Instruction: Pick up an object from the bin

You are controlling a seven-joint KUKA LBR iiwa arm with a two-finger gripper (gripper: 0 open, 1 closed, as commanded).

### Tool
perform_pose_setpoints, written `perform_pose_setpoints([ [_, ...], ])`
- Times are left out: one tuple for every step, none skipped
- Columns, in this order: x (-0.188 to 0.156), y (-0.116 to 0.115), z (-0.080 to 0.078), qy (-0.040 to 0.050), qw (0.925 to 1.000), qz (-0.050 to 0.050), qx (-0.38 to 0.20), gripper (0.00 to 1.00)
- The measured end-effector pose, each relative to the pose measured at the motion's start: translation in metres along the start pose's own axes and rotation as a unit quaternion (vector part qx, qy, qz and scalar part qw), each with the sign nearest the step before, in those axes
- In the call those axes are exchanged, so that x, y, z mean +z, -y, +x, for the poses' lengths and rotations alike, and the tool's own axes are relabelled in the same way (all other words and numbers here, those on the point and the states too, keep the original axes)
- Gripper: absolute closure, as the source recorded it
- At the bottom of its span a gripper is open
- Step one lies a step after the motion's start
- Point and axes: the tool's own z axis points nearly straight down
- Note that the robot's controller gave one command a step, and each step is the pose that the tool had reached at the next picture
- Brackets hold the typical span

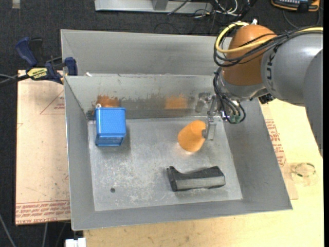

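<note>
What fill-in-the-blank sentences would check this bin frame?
The box near the bin's left wall is ____. The gripper is right beside the ____ round thing. The arm reaches in from the view's ____ side.
Missing words: blue; orange; right.

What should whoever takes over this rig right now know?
The pincer is low in the grey metal bin, at the right edge of the orange rounded object in mid-bin; its grip cannot be told.
A blue rectangular box stands by the back-left wall; a dark grey oblong block lies near the front.
Done: pincer down at the orange object. Nothing lifted.
Left: grasp one thing and raise it out.
</note>
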Motion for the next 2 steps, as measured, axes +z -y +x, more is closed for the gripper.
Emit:
perform_pose_setpoints([
  [0.008, -0.002, -0.001, 0.0010, 1.0000, 0.000, 0.002, 0.00],
  [-0.015, -0.021, 0.008, 0.0026, 0.9995, -0.001, 0.032, 0.00],
])
